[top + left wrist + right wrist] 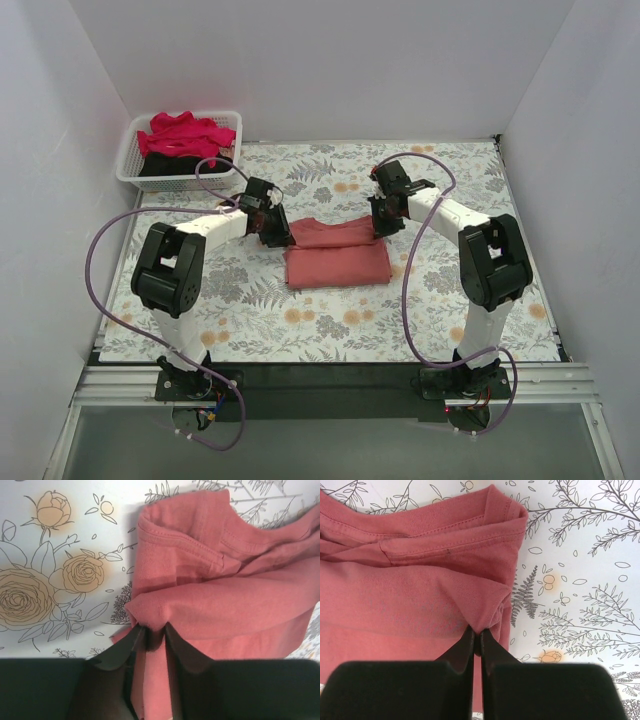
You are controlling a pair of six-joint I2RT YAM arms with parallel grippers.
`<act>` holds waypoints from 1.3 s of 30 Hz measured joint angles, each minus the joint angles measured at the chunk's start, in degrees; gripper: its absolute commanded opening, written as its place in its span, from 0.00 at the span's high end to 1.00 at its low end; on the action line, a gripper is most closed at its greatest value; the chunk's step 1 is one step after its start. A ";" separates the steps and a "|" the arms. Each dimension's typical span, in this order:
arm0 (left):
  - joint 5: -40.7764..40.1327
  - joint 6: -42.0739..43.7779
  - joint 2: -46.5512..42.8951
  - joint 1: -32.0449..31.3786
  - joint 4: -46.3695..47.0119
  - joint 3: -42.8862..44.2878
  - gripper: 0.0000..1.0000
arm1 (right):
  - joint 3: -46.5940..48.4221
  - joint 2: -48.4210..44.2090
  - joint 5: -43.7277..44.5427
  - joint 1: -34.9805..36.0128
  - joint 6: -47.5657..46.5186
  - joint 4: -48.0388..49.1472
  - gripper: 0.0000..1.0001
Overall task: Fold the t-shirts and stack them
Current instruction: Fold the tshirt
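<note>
At far left, a crimson-pink t-shirt (pixel 185 132) and a black t-shirt (pixel 165 166) lie in the white basket (pixel 128 168). Mid-table (pixel 450 300), the left gripper (pixel 152 630) has its jaws pinched on one far corner of the half-folded coral-red t-shirt (pixel 335 255). The right gripper (pixel 476 635) pinches the other. A fold looks under way; next, both arms should probably let go of that edge about where it is.

From above and behind we overlook the whole worktop (pixel 450 300); both wrist views closely share the coral-red t-shirt (pixel 225 595).
</note>
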 measured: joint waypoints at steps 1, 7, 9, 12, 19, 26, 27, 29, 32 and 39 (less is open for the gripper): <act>-0.15 0.20 0.17 0.00 0.00 0.20 0.71 | 0.00 0.11 0.00 -0.04 0.00 0.22 0.93; -2.73 1.16 -2.43 -0.48 0.15 0.79 0.37 | -1.31 -0.83 0.13 -0.26 -0.61 1.70 0.65; -3.78 1.42 -5.05 -1.07 0.39 0.46 0.37 | -2.58 -2.49 0.17 -0.26 -1.14 1.81 0.61; -4.74 2.05 -11.87 -3.10 0.57 -1.46 0.36 | -4.98 -6.75 0.46 -0.24 -1.60 2.34 0.60; -5.05 3.23 -22.80 -9.38 1.75 -7.76 0.56 | -14.14 -19.08 -6.75 0.24 -3.39 10.45 0.62; -4.02 2.84 -14.53 -11.89 2.58 -8.79 0.71 | -16.81 -14.47 -19.08 0.74 -4.15 18.38 0.66; -3.98 2.64 -12.79 -11.89 2.64 -8.57 0.72 | -16.81 -13.11 -19.96 0.74 -4.44 18.99 0.66; -4.09 2.47 -9.09 -11.89 2.49 -7.45 0.73 | -16.44 -10.34 -21.07 0.72 -4.87 19.32 0.67; -4.72 2.36 -3.87 -11.39 2.08 -3.69 0.73 | -14.36 -6.14 -21.51 0.48 -5.29 19.37 0.67; -4.90 1.42 4.24 -6.01 3.02 7.87 0.53 | -6.40 0.31 -21.22 -3.91 -4.74 20.35 0.67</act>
